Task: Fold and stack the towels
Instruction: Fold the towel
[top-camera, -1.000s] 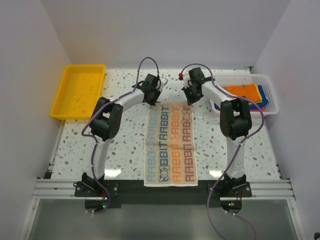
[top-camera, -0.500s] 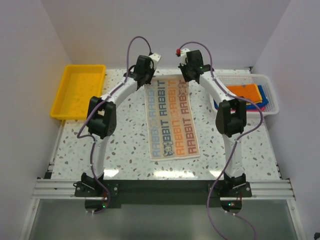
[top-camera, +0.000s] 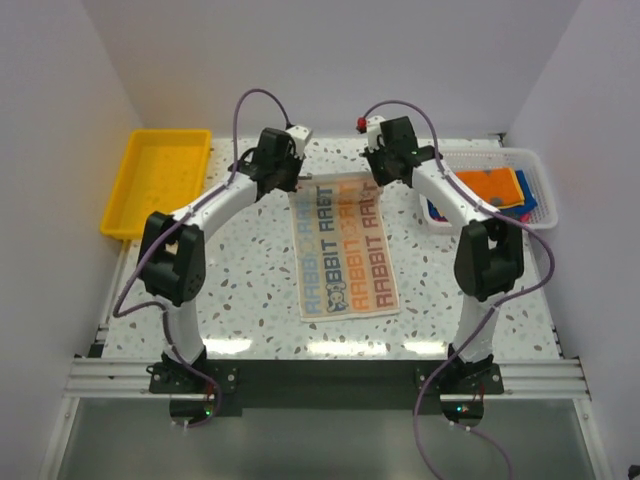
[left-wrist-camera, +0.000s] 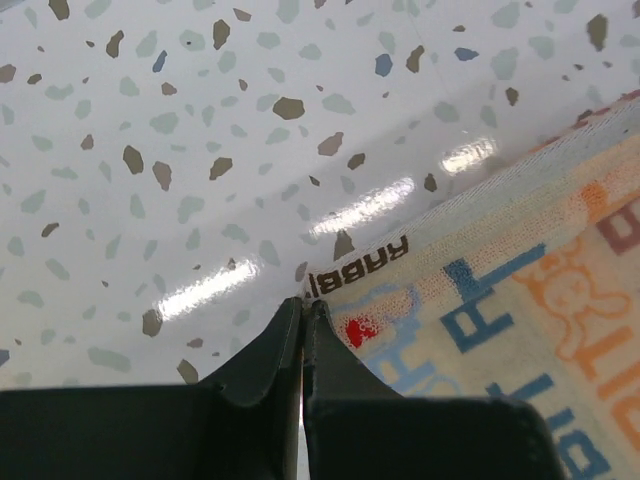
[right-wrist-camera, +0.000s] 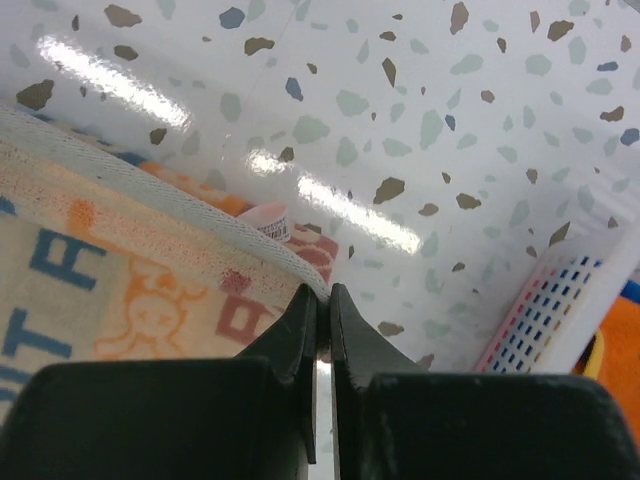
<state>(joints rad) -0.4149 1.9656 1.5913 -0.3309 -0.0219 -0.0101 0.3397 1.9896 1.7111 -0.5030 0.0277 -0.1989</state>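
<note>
The orange-blue printed towel (top-camera: 344, 248) lies flat along the table's middle, its far edge lifted a little. My left gripper (top-camera: 287, 178) is shut on its far left corner (left-wrist-camera: 330, 290). My right gripper (top-camera: 383, 172) is shut on its far right corner (right-wrist-camera: 300, 262). An orange towel (top-camera: 487, 184) lies in the white mesh basket (top-camera: 535, 215) at the right, over blue and pink cloths (top-camera: 527, 196) that show only at their edges.
A yellow plastic tray (top-camera: 120, 195) sits at the far left of the table. The basket's mesh wall (right-wrist-camera: 560, 310) is close to the right of my right gripper. White walls enclose the speckled table (top-camera: 250, 290) on three sides.
Both grippers have carried the printed towel's far corners away from the arm bases toward the back. The towel slid with them, off the near edge onto the table's middle.
</note>
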